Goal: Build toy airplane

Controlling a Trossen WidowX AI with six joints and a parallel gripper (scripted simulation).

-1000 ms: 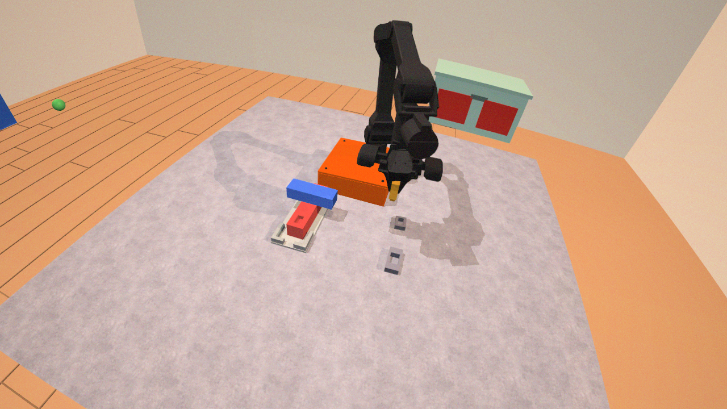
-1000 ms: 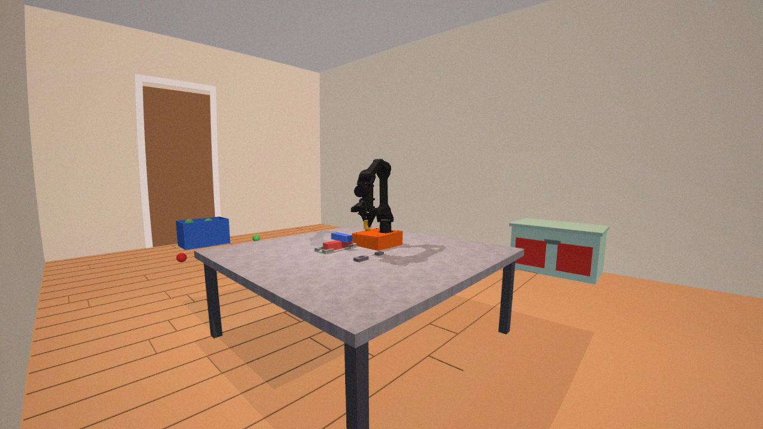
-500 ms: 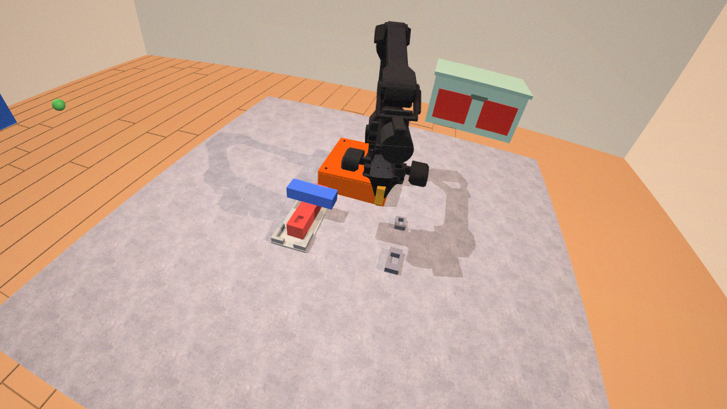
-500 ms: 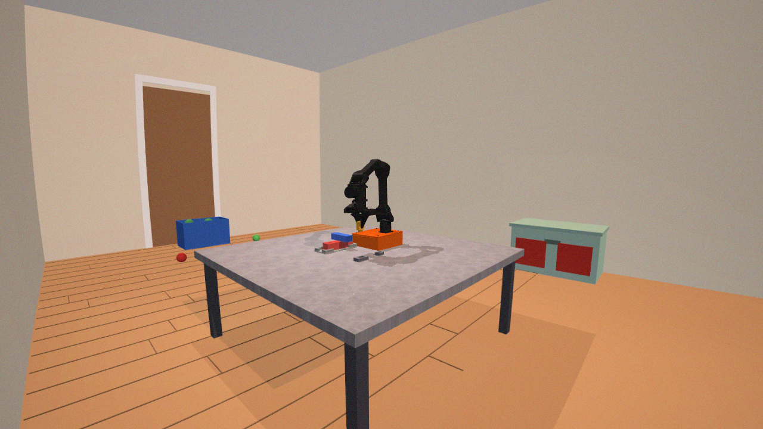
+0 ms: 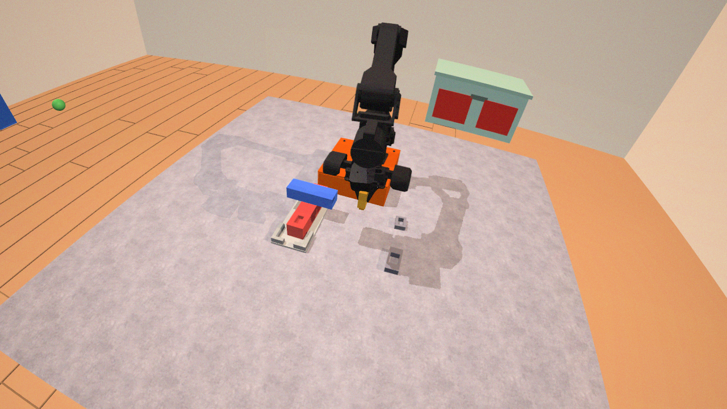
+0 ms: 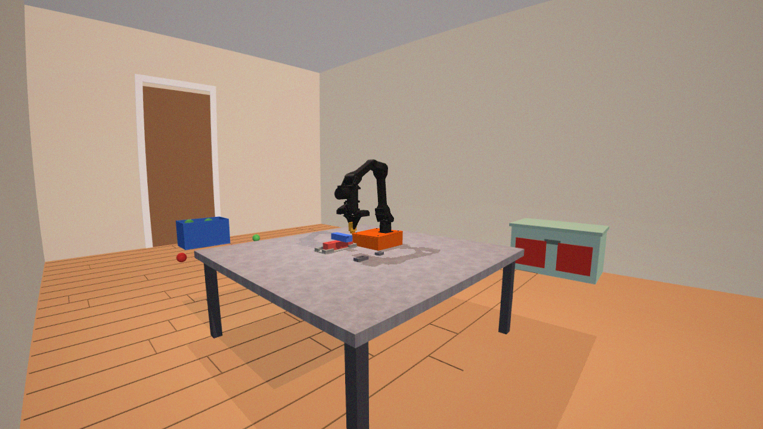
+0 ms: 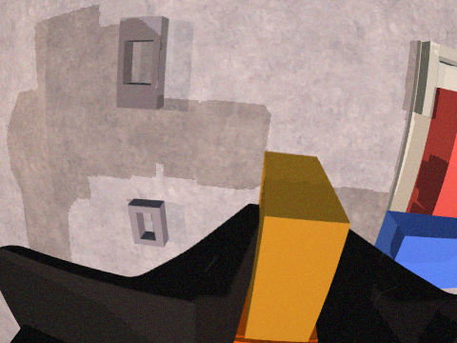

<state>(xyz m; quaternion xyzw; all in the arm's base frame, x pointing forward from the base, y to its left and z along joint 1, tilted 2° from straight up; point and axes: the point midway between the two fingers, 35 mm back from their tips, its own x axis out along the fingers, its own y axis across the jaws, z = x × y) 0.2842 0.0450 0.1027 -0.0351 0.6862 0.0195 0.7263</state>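
Note:
My gripper (image 5: 363,195) (image 6: 351,224) (image 7: 284,219) is shut on the yellow tail fin (image 5: 362,201) (image 6: 351,229) (image 7: 297,276), which hangs in the air to the right of the jig in the top view. The red fuselage (image 5: 300,229) (image 6: 330,245) (image 7: 443,143) lies in the pale cradle (image 5: 313,233) (image 7: 415,143), and an open socket shows in its top at the near end. The blue wing (image 5: 310,193) (image 6: 341,236) (image 7: 428,252) lies across the fuselage toward its far end. The wing's tab is hidden.
A small grey holder (image 5: 400,227) (image 6: 379,253) (image 7: 163,224) and a larger grey holder (image 5: 392,270) (image 6: 360,258) (image 7: 138,98) stand on the table to the right of the jig. The orange base block (image 5: 333,181) (image 6: 373,241) is close behind the wing and gripper.

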